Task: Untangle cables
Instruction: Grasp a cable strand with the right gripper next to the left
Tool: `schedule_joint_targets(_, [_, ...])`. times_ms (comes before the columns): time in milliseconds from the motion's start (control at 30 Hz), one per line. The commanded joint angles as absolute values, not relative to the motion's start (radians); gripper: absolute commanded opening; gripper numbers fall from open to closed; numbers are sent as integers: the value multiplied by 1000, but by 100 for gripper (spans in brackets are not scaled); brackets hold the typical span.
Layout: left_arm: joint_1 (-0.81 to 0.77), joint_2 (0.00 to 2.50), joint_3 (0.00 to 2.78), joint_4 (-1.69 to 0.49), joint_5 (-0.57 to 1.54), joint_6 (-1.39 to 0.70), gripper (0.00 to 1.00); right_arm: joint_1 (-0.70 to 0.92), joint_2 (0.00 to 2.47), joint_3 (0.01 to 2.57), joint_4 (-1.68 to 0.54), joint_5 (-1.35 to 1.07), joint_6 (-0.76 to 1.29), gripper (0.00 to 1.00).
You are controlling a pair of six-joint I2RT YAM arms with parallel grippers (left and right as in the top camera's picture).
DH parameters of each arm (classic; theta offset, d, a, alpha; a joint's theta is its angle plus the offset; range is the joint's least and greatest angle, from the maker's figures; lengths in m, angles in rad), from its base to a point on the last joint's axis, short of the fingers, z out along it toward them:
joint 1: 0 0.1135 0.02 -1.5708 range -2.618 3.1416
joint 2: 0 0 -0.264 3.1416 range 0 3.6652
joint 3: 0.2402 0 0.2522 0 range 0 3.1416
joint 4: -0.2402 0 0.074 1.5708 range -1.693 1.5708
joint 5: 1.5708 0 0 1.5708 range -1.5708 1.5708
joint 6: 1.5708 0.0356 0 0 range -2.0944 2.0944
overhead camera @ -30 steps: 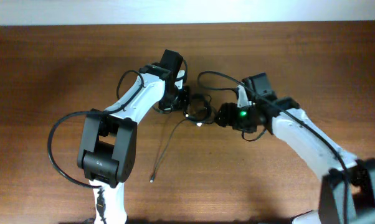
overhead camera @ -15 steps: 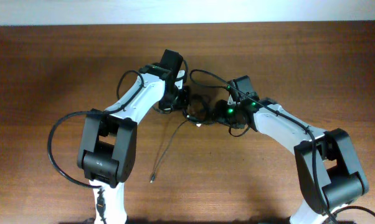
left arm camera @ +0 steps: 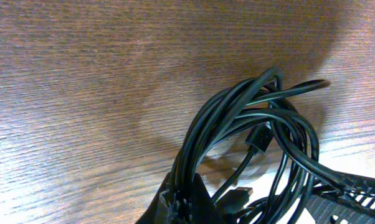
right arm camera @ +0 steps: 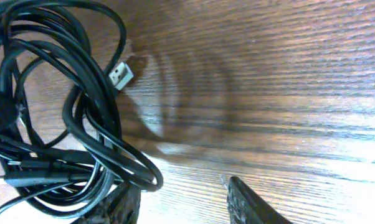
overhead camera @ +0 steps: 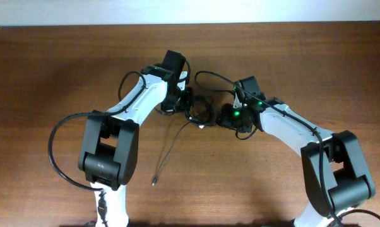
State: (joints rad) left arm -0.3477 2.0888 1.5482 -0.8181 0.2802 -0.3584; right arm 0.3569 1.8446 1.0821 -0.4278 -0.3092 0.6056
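1. The cables point(overhead camera: 200, 112) — a knotted black bundle — are seen on the table point(overhead camera: 64, 69) at upper centre of the overhead view, between both pincers. A loose strand point(overhead camera: 168, 148) trails toward lower left.
2. The left pincer point(overhead camera: 181, 101) is clenched on the cables at the bundle's left edge.
3. The right pincer point(right arm camera: 181, 199) is held part-open, grasping nothing. In its wrist view the bundle lies upper left — its nearest loop point(right arm camera: 141, 174) just beside the lower-left finger point(right arm camera: 125, 208).

Cables point(right arm camera: 81, 158) partly beyond left edge
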Motion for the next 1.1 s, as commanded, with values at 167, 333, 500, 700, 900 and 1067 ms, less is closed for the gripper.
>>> schedule_joint_targets(167, [-349, 2062, 1543, -811, 281, -339, 1, 421, 1859, 1100, -324, -190, 599, 45])
schedule_joint_targets(333, [-349, 2062, 1543, -811, 281, -339, 1, 466, 1870, 1100, -316, -33, 611, 37])
schedule_joint_targets(500, [-349, 2062, 1543, -811, 281, -339, 1, 471, 1923, 1100, -309, -20, 611, 37])
schedule_joint_targets(700, [-349, 2062, 1543, -811, 281, -339, 1, 471, 1954, 1100, -304, -22, 611, 37])
schedule_joint_targets(900, [-349, 2062, 1543, -807, 280, -339, 0, 471, 1954, 1100, -306, -22, 611, 7])
schedule_joint_targets(1067, [-349, 2062, 1543, -805, 228, -339, 0, 464, 1937, 1101, -365, -41, 610, 4])
